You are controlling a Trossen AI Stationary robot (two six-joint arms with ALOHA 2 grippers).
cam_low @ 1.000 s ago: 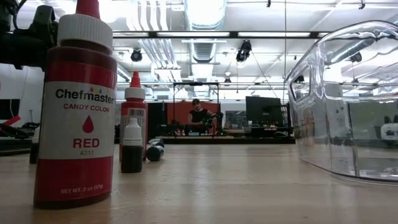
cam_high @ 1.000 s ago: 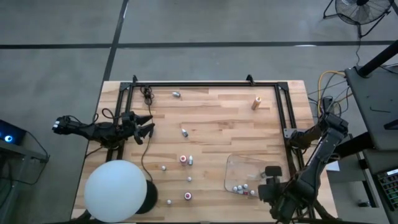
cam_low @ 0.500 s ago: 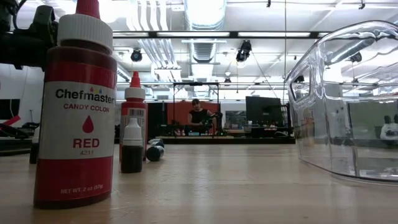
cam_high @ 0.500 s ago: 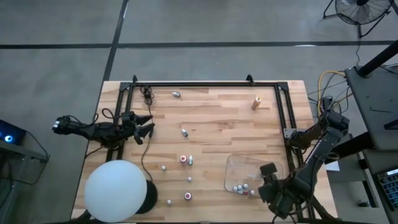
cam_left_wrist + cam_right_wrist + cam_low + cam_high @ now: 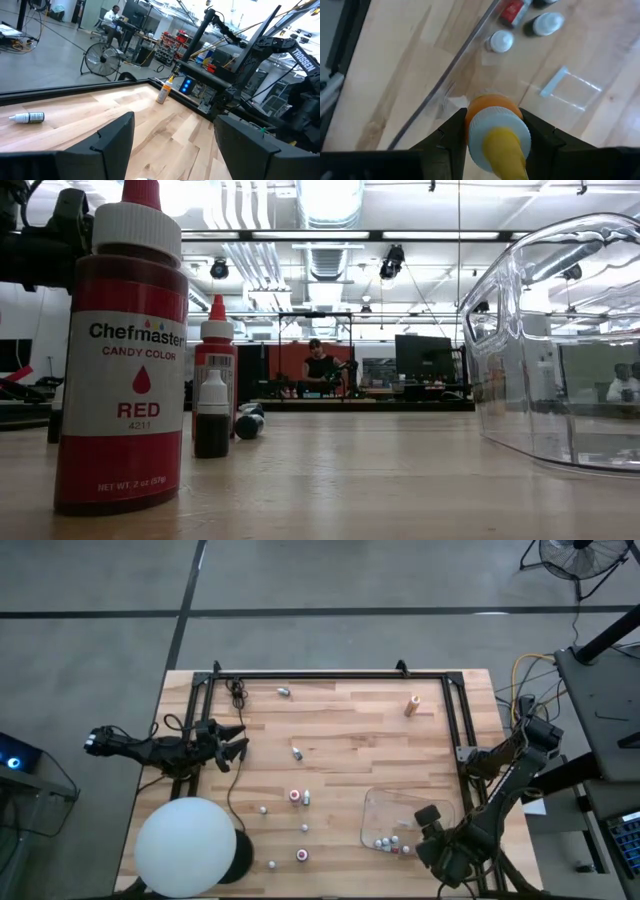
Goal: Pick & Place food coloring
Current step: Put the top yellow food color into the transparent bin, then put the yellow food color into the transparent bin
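Several tiny food coloring bottles are scattered on the wooden table (image 5: 340, 740): an orange one (image 5: 411, 705) at the far right, one (image 5: 283, 692) at the far edge, and others around the middle (image 5: 295, 796). A few (image 5: 392, 842) lie in the clear tray (image 5: 375, 802). My right gripper (image 5: 432, 818) is over the tray's right near corner, shut on an orange bottle (image 5: 492, 107). My left gripper (image 5: 235, 740) waits open at the table's left edge. My right gripper pinches the orange bottle by its orange body, just below the white cap, one finger (image 5: 447, 142) on each side. The fingers come from above, pointing down. The bottle is lifted clear over the tray's wall (image 5: 455, 65), its tip toward the wrist.
A big white ball (image 5: 187, 847) sits at the near left corner. A black frame (image 5: 330, 675) runs along the far edge and both sides. In the low view a tall red bottle (image 5: 120, 360) stands close, with smaller ones (image 5: 213, 395) behind it and the tray (image 5: 560, 340) at right.
My right arm has drifted a little toward the table's left over the tray, still shut on the orange bottle. The bottles on the table lie where they were.
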